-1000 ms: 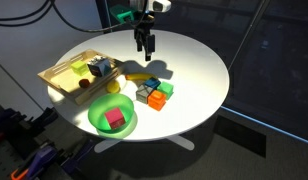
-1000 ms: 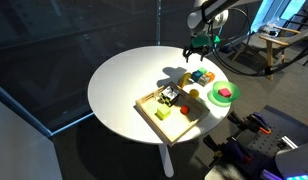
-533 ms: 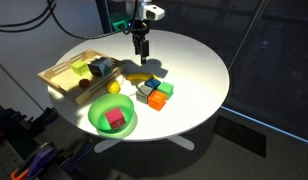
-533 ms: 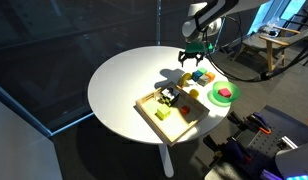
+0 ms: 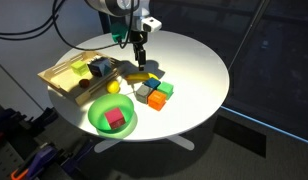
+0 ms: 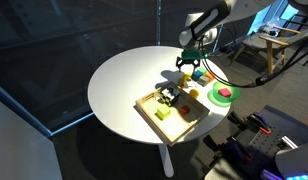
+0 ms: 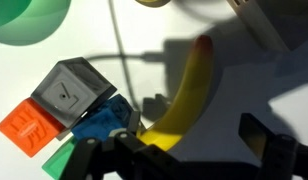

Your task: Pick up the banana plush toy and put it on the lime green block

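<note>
The banana plush toy (image 7: 190,92) lies yellow and curved on the white table, its near end reaching down between my fingers in the wrist view. In an exterior view the banana plush toy (image 5: 144,78) sits just left of the cube cluster. The green block (image 5: 165,88) stands at the cluster's far right; in the wrist view only a corner of the green block (image 7: 58,166) shows at bottom left. My gripper (image 5: 140,56) hangs open just above the banana, touching nothing. In the wrist view the gripper (image 7: 182,156) straddles the toy's end, and from the side the gripper (image 6: 186,63) hovers beside the cubes.
Grey (image 7: 72,90), blue (image 7: 100,120) and orange (image 7: 29,129) cubes crowd the banana's right side. A green bowl (image 5: 98,122) holding a magenta cube stands near the table's front. A wooden tray (image 5: 56,79) with small toys and a yellow ball (image 5: 114,87) lie to the left.
The gripper has come down toward the banana and shifted slightly left in the exterior view, jaws staying open. Nothing on the table has moved.
</note>
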Robot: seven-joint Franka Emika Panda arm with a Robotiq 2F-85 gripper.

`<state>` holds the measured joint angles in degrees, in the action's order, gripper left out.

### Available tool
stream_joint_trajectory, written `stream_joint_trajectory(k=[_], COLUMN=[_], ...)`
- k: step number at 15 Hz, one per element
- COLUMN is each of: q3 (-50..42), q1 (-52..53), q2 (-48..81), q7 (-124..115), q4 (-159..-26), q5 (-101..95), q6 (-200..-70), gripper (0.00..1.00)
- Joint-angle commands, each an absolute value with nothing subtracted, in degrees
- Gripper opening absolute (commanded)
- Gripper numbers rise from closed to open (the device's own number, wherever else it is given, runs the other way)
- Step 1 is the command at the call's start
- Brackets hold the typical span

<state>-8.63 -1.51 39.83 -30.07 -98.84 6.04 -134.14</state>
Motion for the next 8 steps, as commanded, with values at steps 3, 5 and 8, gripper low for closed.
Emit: stream_joint_trajectory(k=[3,5,8], q3=[-8.9,-9.1,-9.1], q1=[-1.4,-1.1,-1.1], q2=[41.8,42.5,43.5], q7=[-31.6,-32.2,-32.9], q4=[-98.4,-98.5,-98.2], q5=[8.8,9.1,9.2], q6=[-136.5,-137.3,-137.7], gripper=[1.00,1.00,1.00])
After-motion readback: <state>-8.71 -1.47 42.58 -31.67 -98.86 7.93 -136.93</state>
